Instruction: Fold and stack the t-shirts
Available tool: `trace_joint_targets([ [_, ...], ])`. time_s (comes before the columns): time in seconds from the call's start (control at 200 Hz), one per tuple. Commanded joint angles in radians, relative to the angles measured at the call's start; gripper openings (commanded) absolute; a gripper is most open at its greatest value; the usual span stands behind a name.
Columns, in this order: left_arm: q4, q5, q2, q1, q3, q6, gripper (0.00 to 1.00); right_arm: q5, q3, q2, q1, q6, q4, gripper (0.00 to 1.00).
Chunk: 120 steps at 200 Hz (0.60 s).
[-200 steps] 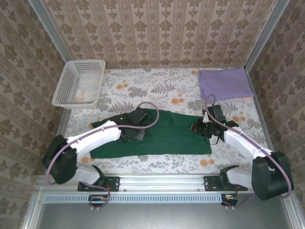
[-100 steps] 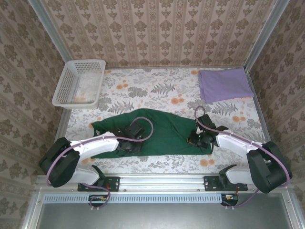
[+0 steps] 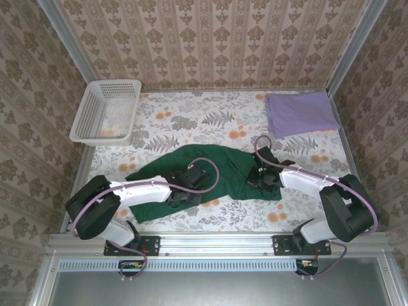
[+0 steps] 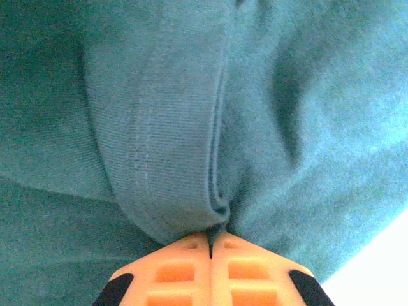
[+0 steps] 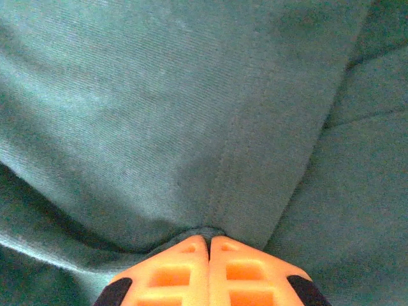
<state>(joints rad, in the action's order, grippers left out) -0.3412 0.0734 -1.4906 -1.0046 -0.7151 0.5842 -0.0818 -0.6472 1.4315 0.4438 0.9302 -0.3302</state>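
top / change: a second ago the green t-shirt (image 3: 224, 167) lay flat and wide with both tools over its middle; now the middle of its near edge is drawn away from the arm bases and the cloth humps into an arch
top / left tool (image 3: 182, 192): low on the shirt's left-centre, nearer the arm bases than before; clamp state not readable from up here
top / right tool (image 3: 260, 180): on the shirt's right part, also pulled in toward the near edge
top / shirt position: mid worktop (image 3: 191, 118), just ahead of the arm bases; left corner trails out flat, right end bunched beside the right tool
top / lilac t-shirt (image 3: 299, 113): already folded, far right corner, well apart from the green one; unmoved
top / basket (image 3: 105, 109): far left corner, unmoved
left wrist / tool (image 4: 210, 245): jaws clenched tight on a doubled fold of green t-shirt (image 4: 159, 127); stitched hem runs up out of the nip
right wrist / tool (image 5: 209, 242): jaws pinched together on green t-shirt (image 5: 191, 108); seam line leads straight into the nip
meaning: looks like a half fold mid-drag; both grips look sound
risk: the arch suggests the middle lags the two pinch points, so the fold may land creased
remaining: finish folding green, then stack with lilac; not yet started
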Motion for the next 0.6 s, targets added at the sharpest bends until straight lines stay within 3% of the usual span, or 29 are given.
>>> trace_joint_targets([
  [0.0, -0.019, -0.096, -0.083, -0.043, 0.003, -0.004, 0.00, 0.172, 0.054, 0.057, -0.008, 0.136, -0.122, 0.00],
  [0.34, -0.008, -0.117, -0.126, -0.080, -0.085, -0.028, 0.00, 0.316, -0.017, 0.006, -0.020, 0.345, -0.286, 0.00],
  [0.595, 0.014, -0.147, -0.159, -0.083, -0.127, -0.042, 0.00, 0.454, -0.063, -0.034, -0.039, 0.338, -0.409, 0.00],
])
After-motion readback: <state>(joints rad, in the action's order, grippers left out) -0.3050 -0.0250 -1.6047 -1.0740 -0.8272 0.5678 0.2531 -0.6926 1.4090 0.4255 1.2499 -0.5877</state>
